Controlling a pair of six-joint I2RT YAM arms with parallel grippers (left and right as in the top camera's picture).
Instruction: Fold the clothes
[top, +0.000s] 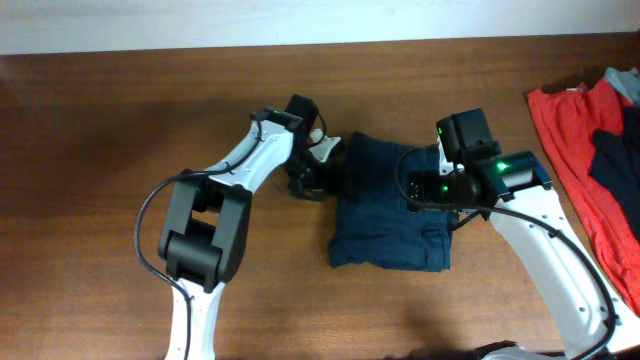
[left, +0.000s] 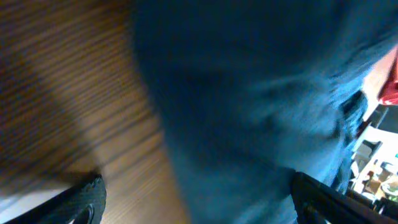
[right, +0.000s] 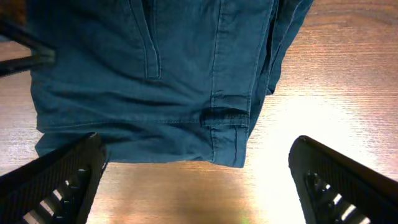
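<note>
A: Overhead, where are the clothes (top: 385, 235)?
B: I'm seeing them folded, left gripper (top: 315, 170) sitting at their edge, right gripper (top: 425, 190) hovering over them.
A: Left wrist?
B: Fingers (left: 81, 200) spread wide, cloth dead ahead.
A: Right wrist?
B: Gaping too, hem lying under the tips.
</note>
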